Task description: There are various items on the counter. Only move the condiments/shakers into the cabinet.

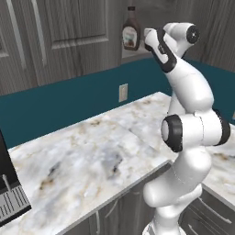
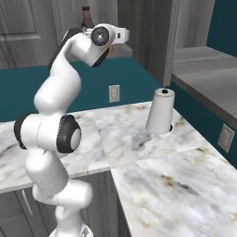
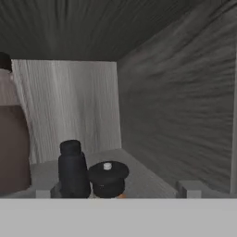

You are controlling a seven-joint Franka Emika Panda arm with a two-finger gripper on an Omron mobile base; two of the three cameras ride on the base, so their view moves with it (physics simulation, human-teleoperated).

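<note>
Squeeze bottle (image 1: 131,33), dark brown with pale label, stands upright on the cabinet (image 1: 55,32) shelf, long axis vertical, cap up; left base view shows its label face, right base view just its neck and cap behind the arm's wrist. Hand view looks into the cabinet interior: squeeze bottle at the left edge, cropped, then a small dark shaker (image 3: 73,170) upright and just beside it a black-topped shaker (image 3: 108,177), both near the shelf front, close together, cannot tell if touching. Shelf room is free to their right up to the side wall and behind them to the pale back panel. Gripper (image 3: 115,192) fingertips sit wide apart at the bottom corners, jaws fully spread, holding nothing. Right base view adds a white paper towel roll (image 2: 161,112) upright on the counter (image 2: 152,171) near the corner; marble is otherwise bare around it. Left base view shows a dark appliance (image 1: 9,193) at the counter's left edge.
</note>
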